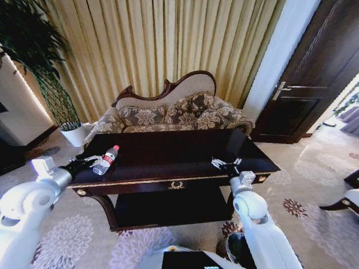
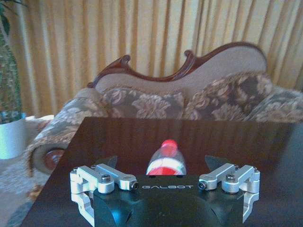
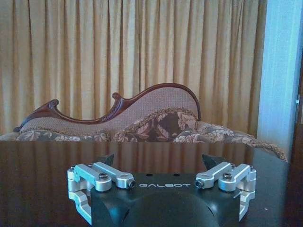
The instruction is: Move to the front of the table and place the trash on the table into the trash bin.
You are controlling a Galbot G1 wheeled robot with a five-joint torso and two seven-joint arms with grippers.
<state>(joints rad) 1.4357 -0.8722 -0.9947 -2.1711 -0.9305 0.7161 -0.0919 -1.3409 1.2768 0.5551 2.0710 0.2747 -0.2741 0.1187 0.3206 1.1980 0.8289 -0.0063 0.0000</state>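
At the table's (image 1: 168, 147) left edge, left claw (image 2: 161, 163) is open above bottle (image 2: 165, 158).

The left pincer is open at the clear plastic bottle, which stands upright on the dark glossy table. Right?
Not quite. The clear plastic bottle with the red cap lies on its side on the dark glossy table, as the head view shows. The left pincer is indeed open at it.

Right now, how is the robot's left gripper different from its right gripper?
The left gripper is open just above the bottle; the right gripper is open over bare table. The left sits at the table's left end, the right near its right front edge. Both are spread wide.
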